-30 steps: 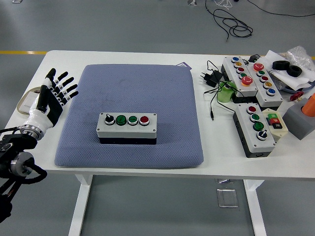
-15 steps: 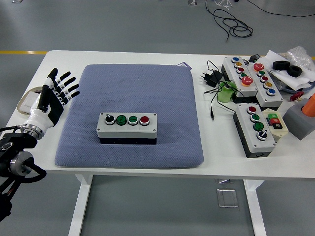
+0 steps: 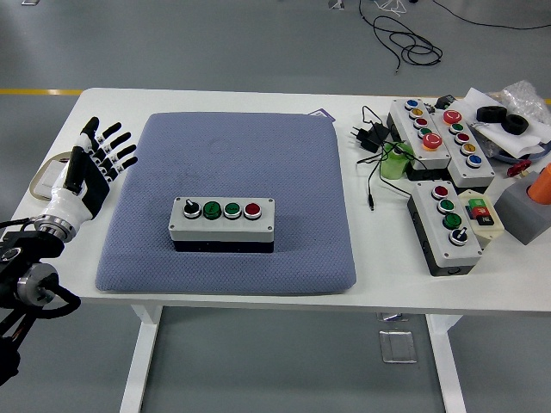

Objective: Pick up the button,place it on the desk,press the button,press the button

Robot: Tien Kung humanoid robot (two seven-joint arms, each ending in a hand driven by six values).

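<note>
A grey button box [image 3: 223,220] with a black selector knob, two green buttons and one red button sits on the blue-grey pad [image 3: 225,172] near its front middle. My left hand [image 3: 96,161] hovers at the pad's left edge, fingers spread and empty, well left of the box. My right arm is out of view.
Several other button boxes [image 3: 439,138] [image 3: 449,225] stand at the right of the white table [image 3: 344,280], with a black power adapter and cable [image 3: 368,138], a green object [image 3: 393,164], a grey block [image 3: 523,209] and an orange object [image 3: 541,182]. A beige tape roll [image 3: 47,176] lies beside my left hand.
My left hand has stayed where it was. Nothing else has moved either.
</note>
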